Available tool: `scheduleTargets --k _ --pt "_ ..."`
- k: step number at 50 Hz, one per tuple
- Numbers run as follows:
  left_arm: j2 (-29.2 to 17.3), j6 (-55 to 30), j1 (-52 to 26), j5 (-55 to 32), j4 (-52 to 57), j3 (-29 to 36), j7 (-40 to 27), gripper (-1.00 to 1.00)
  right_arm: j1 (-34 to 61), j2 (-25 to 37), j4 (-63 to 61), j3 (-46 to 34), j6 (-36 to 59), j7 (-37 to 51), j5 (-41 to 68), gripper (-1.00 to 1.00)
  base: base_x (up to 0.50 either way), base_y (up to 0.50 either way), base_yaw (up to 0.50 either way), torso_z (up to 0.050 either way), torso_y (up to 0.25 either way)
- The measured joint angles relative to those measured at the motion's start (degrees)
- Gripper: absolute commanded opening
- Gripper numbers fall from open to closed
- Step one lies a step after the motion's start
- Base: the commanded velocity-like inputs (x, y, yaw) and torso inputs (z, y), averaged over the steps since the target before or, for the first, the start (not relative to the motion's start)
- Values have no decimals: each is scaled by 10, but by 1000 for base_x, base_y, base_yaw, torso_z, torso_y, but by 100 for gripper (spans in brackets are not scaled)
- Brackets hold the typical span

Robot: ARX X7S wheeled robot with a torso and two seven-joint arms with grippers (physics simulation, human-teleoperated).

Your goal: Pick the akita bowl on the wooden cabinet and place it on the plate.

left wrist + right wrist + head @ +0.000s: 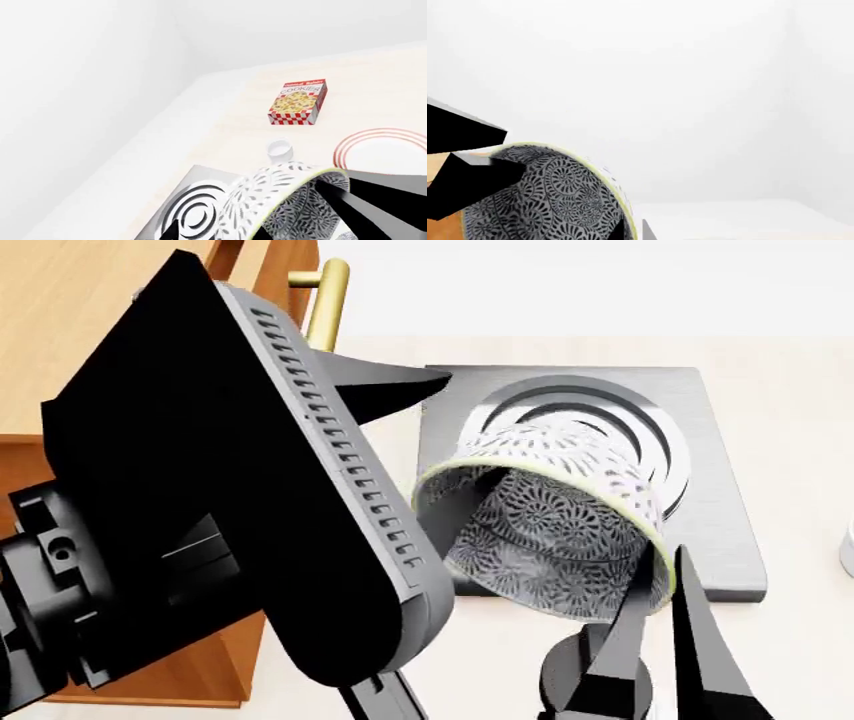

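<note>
The akita bowl (561, 520), white outside and dark patterned inside with a pale green rim, hangs tilted on its side in the air above a grey stove plate (721, 440). My right gripper (663, 570) is shut on its rim from below; the rim sits between the fingertips in the right wrist view (632, 234). My left gripper (217, 234) is open and straddles the opposite wall of the bowl (267, 200), with one finger apart from it. The plate (380, 150), white with red rings, lies on the pale counter past the bowl. The wooden cabinet (80, 300) stands at the left.
A small white cup (279, 148) stands between the stove plate (193, 205) and the plate. A red cookies box (298, 102) lies farther back on the counter. A brass handle (324, 300) sticks out of the cabinet beside my left arm. White walls close the corner.
</note>
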Motion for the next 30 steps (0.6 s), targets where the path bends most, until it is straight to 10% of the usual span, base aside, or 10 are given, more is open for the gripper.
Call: scheduleTargets --k 30 --pt "0 0 10 3 7 4 20 100 -68 5 -10 137 93 27 56 -100 0 0 0 0 0"
